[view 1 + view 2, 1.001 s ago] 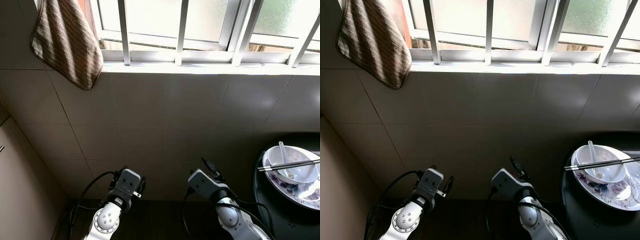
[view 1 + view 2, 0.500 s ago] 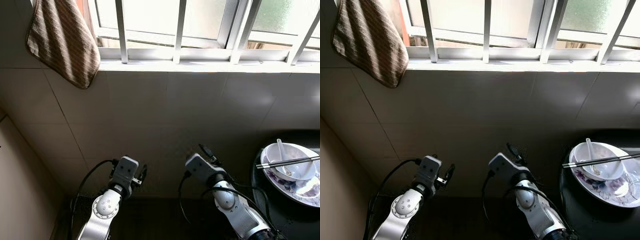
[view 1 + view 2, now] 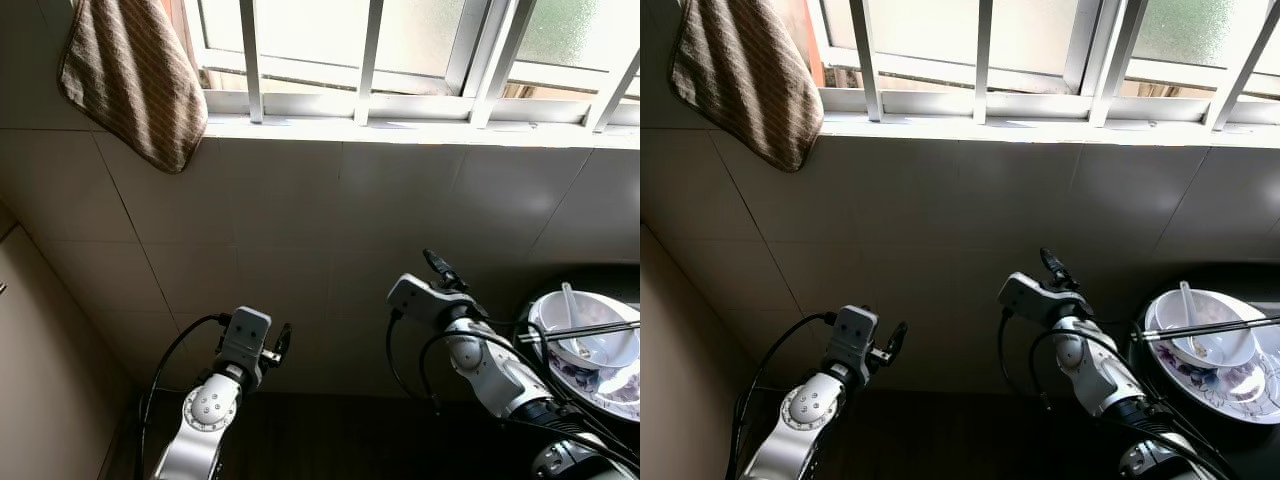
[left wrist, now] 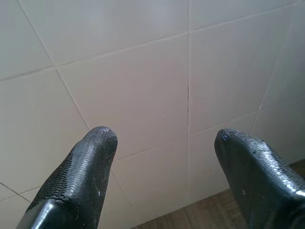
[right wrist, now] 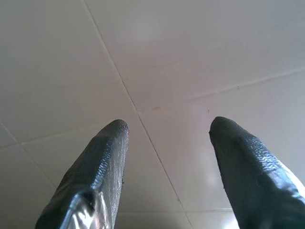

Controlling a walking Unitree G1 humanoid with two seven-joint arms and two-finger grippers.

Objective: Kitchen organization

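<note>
We face the tiled wall [image 3: 300, 220] under the window [image 3: 420, 50], both arms raised and empty. Our left gripper [image 4: 162, 143] and right gripper [image 5: 167, 129] have jaws spread, grasping nothing, presumably readied for a pickup. The dishes, a bowl [image 3: 590, 335] with chopsticks [image 3: 575, 331] across it (spoon inside), sit at the counter's [image 3: 520, 340] right edge, near our right arm.

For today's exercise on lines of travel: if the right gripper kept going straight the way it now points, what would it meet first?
Most likely the tiled wall. The right gripper, jaws open, points straight at bare tiles with nothing between, though the gap is hard to judge.
</note>
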